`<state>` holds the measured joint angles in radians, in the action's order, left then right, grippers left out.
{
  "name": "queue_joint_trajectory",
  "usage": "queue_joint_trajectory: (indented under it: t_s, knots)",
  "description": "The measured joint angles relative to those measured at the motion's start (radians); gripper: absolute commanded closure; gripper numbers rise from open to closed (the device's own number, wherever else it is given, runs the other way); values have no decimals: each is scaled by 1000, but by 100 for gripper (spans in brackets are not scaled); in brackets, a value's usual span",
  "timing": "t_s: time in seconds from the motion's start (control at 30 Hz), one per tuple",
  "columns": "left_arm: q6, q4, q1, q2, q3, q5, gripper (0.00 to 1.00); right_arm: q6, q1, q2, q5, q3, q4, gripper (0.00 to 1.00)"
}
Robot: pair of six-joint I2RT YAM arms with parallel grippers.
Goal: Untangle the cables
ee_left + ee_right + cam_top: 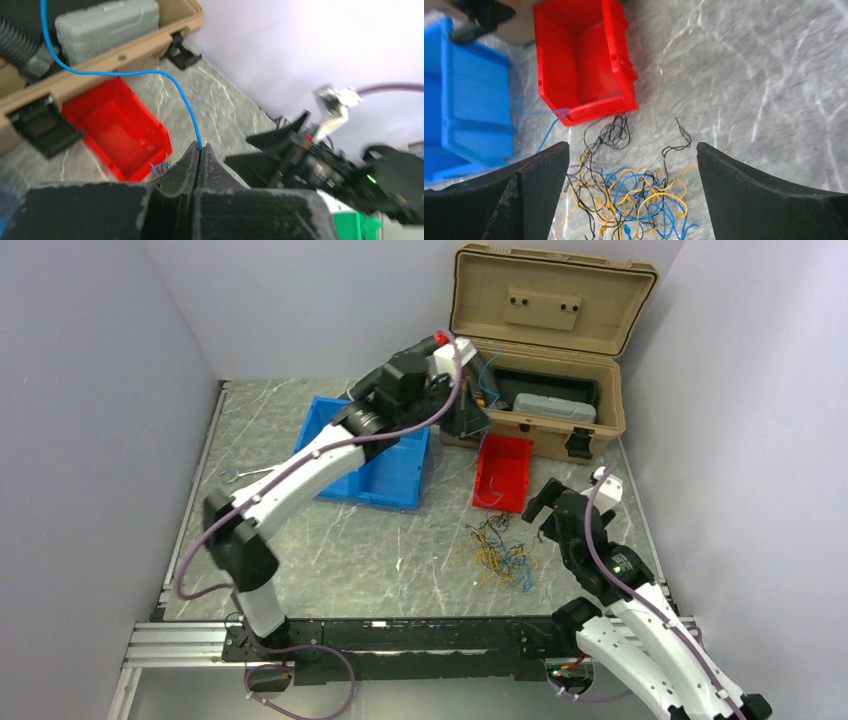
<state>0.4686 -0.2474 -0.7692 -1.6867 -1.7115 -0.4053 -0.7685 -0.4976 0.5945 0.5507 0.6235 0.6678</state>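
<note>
Biggest risk is my right gripper [631, 148]: its jaws are spread wide and it hangs right over the cables [631, 197]. If I lower it to the strands and close there I'd likely catch several strands and drag the whole knot. The left gripper [200, 152] is pressed together, pinching a blue wire [120, 73] that loops up over the tan case [145, 45], so it could snag on the rim. The cables are hair-thin orange, blue and black strands, clumped on the table just beside the red bin [579, 60].
</note>
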Motion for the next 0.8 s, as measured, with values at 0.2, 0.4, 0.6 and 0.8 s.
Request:
queue_joint_trajectory:
  t_s: [0.2, 0.4, 0.6, 0.8]
  knots:
    - [-11, 11, -11, -245, -244, 2, 100, 19, 3, -14, 90, 114, 47, 0]
    - [-63, 54, -15, -370, -305, 55, 100, 48, 3, -51, 99, 116, 45, 0]
    - [-118, 86, -35, -420, -228, 110, 100, 63, 4, -66, 100, 114, 42, 1]
    - [-154, 51, -72, -425, -189, 149, 100, 69, 4, -72, 95, 103, 39, 1]
